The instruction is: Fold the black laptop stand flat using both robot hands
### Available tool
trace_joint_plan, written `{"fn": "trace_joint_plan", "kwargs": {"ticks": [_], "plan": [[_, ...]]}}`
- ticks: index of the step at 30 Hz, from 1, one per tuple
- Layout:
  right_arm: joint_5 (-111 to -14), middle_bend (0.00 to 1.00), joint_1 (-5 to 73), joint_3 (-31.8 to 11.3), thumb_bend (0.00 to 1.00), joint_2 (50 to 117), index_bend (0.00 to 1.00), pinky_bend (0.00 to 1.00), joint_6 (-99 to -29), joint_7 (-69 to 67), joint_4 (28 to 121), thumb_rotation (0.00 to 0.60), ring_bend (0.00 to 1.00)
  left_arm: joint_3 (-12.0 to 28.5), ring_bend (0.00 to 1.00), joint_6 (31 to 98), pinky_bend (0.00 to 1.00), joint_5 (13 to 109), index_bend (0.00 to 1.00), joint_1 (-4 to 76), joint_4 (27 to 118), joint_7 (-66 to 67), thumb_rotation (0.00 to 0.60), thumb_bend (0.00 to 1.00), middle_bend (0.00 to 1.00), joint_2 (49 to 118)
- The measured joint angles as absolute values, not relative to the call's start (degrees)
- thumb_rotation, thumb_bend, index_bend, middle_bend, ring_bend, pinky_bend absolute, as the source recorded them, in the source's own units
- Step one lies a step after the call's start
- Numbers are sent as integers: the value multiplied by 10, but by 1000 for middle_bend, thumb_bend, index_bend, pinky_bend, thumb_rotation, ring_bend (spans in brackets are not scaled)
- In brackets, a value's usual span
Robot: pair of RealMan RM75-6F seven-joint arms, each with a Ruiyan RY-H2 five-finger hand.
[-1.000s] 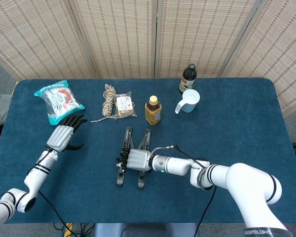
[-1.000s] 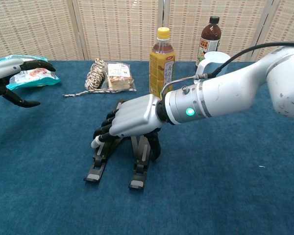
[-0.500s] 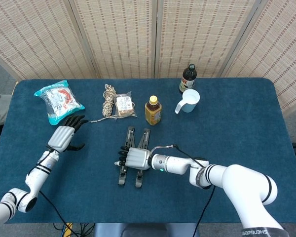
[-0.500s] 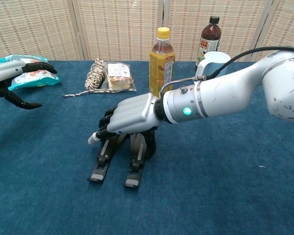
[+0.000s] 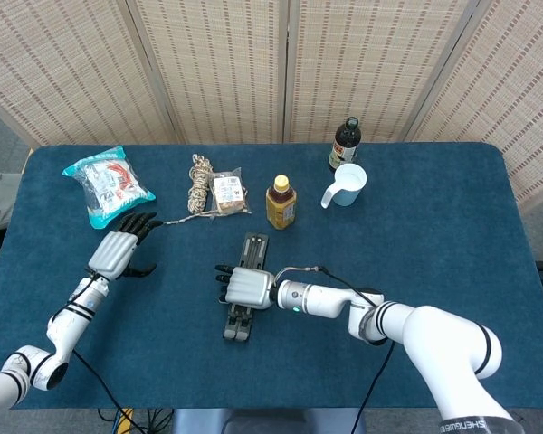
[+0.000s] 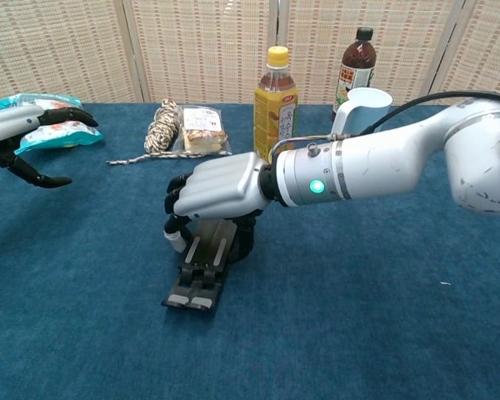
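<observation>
You have one laptop stand [image 5: 242, 308], two bottles — a yellow-capped one [image 5: 281, 202] and a dark one [image 5: 345, 145] — one pale blue cup [image 5: 347, 184], one rope bundle [image 5: 198, 183], one small wrapped packet [image 5: 227, 191] and one snack bag [image 5: 107, 184] on the blue surface [image 5: 452, 235]. The black stand lies near the middle of the surface with its two legs drawn together side by side, and your right robot hand [image 6: 216, 188] is clamped over its middle, fingers curled down around it. Your left robot hand [image 5: 119, 248] hovers well off to the left with fingers apart, holding nothing — what the cup contains cannot be seen.
</observation>
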State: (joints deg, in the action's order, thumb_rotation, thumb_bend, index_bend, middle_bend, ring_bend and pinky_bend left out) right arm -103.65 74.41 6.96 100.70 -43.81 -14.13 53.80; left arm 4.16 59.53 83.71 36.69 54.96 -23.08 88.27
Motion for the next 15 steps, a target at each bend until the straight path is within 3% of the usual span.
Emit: {"fn": "trace_joint_plan", "kwargs": {"ticks": [2, 6, 9, 15], "plan": [[-1036, 425, 744, 70, 208, 1006, 351, 44, -439, -146, 539, 600, 124, 42, 0, 596, 0, 838, 110, 367, 550, -231, 600, 222, 33, 882], [-1027, 158, 744, 66, 159, 997, 43, 34, -432, -146, 559, 600, 5, 43, 0, 598, 0, 838, 110, 366, 554, -230, 600, 222, 33, 881], [-1016, 52, 742, 58, 126, 984, 0, 2, -430, -134, 587, 600, 0, 44, 0, 599, 0, 839, 110, 367, 558, -226, 600, 222, 33, 879], [-972, 18, 710, 30, 113, 949, 0, 0, -447, -70, 663, 600, 0, 44, 0, 601, 0, 840, 110, 366, 578, -199, 600, 222, 31, 873]]}}
